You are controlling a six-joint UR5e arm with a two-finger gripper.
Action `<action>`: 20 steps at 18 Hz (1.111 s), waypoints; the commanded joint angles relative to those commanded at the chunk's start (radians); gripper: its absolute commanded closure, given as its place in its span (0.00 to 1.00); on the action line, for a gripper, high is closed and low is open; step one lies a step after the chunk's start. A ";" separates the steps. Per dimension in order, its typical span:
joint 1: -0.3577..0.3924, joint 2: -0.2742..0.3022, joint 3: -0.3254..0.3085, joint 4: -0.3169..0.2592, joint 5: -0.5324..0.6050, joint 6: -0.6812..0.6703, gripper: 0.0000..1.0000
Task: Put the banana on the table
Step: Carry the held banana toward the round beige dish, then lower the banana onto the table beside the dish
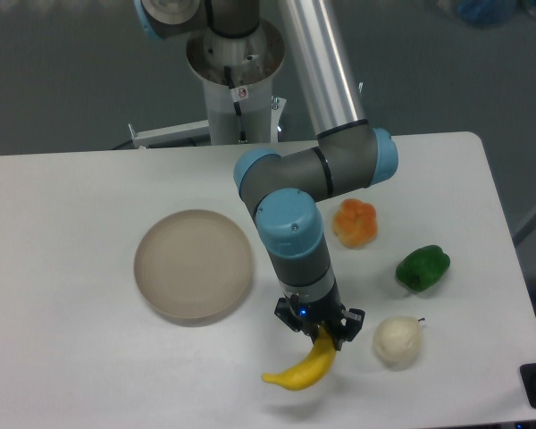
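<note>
So your gripper [322, 332] is clamped on the top end of the banana [302, 367], fingers pinching it from both sides. The banana hangs down and to the left from there, curved, its far tip pointing to the left. You can tell from this angle that the low end isn't touching the tabletop but hovering over it; its faint shadow lies apart from it, so it's still clear of the table.

The arm comes down from the upper middle of the view, elbow bent, with the wrist pointing straight down over the front-centre part of the table.

Around it you've got the round beige dish [194, 264] off to the left, well apart from the banana. On the right there's a pale whitish round fruit [398, 340] just beside the gripper, a green pepper [422, 268] further back right, and an orange lumpy fruit [355, 222] behind, near the arm's forearm. None of them touch the banana.
</note>
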 joint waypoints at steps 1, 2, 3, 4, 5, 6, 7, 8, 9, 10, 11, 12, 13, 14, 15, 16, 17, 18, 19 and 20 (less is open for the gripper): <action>0.000 0.000 -0.003 0.002 0.002 0.013 0.63; 0.000 -0.002 -0.011 0.002 0.000 0.013 0.63; 0.000 -0.003 -0.014 0.002 0.000 0.010 0.63; 0.000 -0.006 -0.021 0.002 0.000 0.008 0.63; 0.000 -0.008 -0.029 0.003 0.000 0.002 0.63; 0.000 -0.008 -0.034 0.003 0.000 -0.001 0.63; 0.000 -0.011 -0.032 0.005 -0.003 -0.004 0.63; 0.000 -0.018 -0.032 0.005 -0.004 -0.004 0.63; 0.000 -0.029 -0.032 0.005 -0.004 -0.004 0.63; 0.000 -0.037 -0.029 0.005 -0.006 0.007 0.63; 0.000 -0.044 -0.023 0.008 -0.007 0.011 0.63; 0.000 -0.051 -0.022 0.008 -0.007 0.011 0.63; 0.000 -0.052 -0.022 0.008 -0.007 0.011 0.63; 0.000 -0.052 -0.020 0.008 -0.009 0.008 0.63; 0.000 -0.052 -0.020 0.008 -0.009 0.008 0.63; 0.000 -0.057 -0.020 0.006 -0.009 0.008 0.63; 0.000 -0.058 -0.018 0.006 -0.009 0.007 0.63; 0.000 -0.060 -0.020 0.006 -0.009 0.007 0.62; 0.000 -0.061 -0.020 0.006 -0.009 0.007 0.62; -0.002 -0.061 -0.020 0.006 -0.009 0.007 0.62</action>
